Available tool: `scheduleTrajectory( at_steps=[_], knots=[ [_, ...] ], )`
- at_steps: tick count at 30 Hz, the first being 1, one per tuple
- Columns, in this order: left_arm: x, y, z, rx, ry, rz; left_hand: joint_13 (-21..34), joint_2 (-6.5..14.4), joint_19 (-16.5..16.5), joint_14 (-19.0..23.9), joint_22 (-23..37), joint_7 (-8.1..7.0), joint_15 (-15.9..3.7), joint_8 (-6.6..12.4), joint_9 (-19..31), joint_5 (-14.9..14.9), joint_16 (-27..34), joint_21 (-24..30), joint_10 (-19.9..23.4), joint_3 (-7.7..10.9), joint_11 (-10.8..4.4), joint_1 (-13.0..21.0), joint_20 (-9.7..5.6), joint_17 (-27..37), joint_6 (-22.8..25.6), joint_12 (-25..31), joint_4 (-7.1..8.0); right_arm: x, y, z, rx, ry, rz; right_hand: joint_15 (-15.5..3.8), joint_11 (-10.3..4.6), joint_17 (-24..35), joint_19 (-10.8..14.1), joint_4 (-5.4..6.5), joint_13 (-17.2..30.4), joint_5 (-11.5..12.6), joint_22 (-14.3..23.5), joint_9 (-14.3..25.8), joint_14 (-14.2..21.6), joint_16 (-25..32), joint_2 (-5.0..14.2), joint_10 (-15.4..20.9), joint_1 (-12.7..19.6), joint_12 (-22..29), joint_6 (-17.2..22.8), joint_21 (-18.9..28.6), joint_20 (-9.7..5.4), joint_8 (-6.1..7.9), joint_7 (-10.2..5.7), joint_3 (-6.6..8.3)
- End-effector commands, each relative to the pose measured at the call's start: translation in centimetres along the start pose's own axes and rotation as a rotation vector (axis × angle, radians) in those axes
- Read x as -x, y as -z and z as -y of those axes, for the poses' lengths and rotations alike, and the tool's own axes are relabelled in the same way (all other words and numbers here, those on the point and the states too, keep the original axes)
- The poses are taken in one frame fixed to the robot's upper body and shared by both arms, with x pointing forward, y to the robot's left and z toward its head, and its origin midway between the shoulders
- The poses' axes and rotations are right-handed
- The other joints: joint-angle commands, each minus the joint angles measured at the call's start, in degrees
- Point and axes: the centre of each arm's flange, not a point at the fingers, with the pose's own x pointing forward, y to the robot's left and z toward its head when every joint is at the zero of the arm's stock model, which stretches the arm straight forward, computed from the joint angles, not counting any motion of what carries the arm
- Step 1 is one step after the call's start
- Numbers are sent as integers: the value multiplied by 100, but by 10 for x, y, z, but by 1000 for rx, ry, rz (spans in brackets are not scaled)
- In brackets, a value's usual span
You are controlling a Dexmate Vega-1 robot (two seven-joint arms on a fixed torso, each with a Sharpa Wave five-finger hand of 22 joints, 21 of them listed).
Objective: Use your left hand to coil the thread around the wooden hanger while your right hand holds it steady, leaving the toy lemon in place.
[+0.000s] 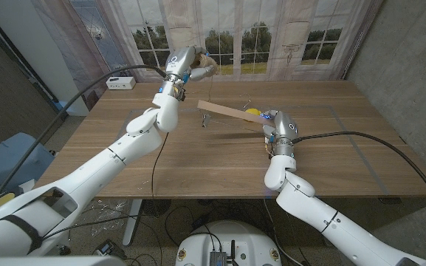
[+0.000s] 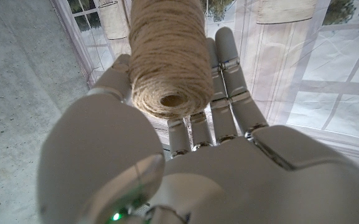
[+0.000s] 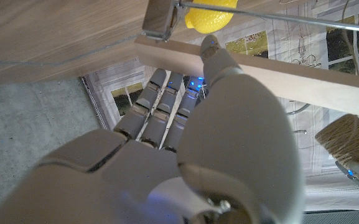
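A wooden table [image 1: 198, 166] with plank-grain top stands before a printed backdrop curtain [image 1: 249, 37] showing paned windows, trees and sky. A small white box [image 1: 121, 83] rests at the table's far left corner. Left of the table, a pale wall panel [image 1: 46, 44] adjoins a dark area; a blue container [image 1: 9, 159] sits on the floor there. Right of the table rises a grey concrete-textured wall [image 1: 408, 66]. Cables [image 1: 172, 218] lie on the floor beneath the table's near edge. Lighting is even and diffuse.
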Motion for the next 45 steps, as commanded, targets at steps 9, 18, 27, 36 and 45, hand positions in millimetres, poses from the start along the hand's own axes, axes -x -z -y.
scheduleTrajectory(
  at_steps=[9, 18, 27, 36, 45],
  knots=[
    [-6, -30, -8, 53, -39, 112, 1342, 1250, 186, 1175, -19, -35, -1806, -9, 40, 4, -73, 100, 742, 99, -765, 1260, -829, 989, 37, 8, 43, 2, -30, -15, 57, 23, 91, -951, -149, 40, 2, 12, 569, 29, 31, 17, 78, 22, 395, 570, 357, 529, 205, 54, 40, 44, 185, -2],
    [-10, -45, -9, 99, -44, 157, 1351, 1243, 169, 1162, -65, -43, -1808, -22, 58, 5, -154, 161, 755, 119, -780, 1247, -841, 951, 55, -12, 40, -6, -44, -25, 81, 26, 107, -949, -155, 53, -11, 15, 563, 33, 31, 16, 86, 4, 395, 565, 363, 533, 215, 70, 47, 46, 172, -13],
    [-6, -56, -15, 130, -43, 183, 1367, 1239, 157, 1197, -109, -38, -1810, -38, 74, 6, -200, 208, 759, 133, -793, 1227, -846, 926, 55, -23, 45, -16, -50, -34, 75, 48, 78, -925, -163, 50, -11, 40, 554, 34, 31, 14, 87, -34, 405, 582, 336, 545, 223, 93, 66, 46, 179, -23],
    [13, -63, -28, 123, -70, 192, 1372, 1230, 151, 1239, -169, -60, -1812, -52, 97, 8, -246, 264, 761, 150, -841, 1197, -859, 917, 63, -47, 49, -25, -41, -37, 72, 51, 44, -940, -158, 70, -22, 45, 549, 36, 31, 11, 115, -43, 404, 579, 329, 550, 223, 109, 69, 43, 174, -29],
    [35, -71, -45, 87, -122, 203, 1363, 1208, 184, 1297, -229, -120, -1822, -61, 92, 8, -274, 329, 829, 153, -940, 1149, -880, 925, 125, -52, 57, -31, -30, -37, 76, 63, 7, -940, -156, 84, -22, 44, 544, 38, 31, 10, 130, -59, 405, 576, 329, 555, 220, 131, 77, 40, 173, -35]
  ],
)
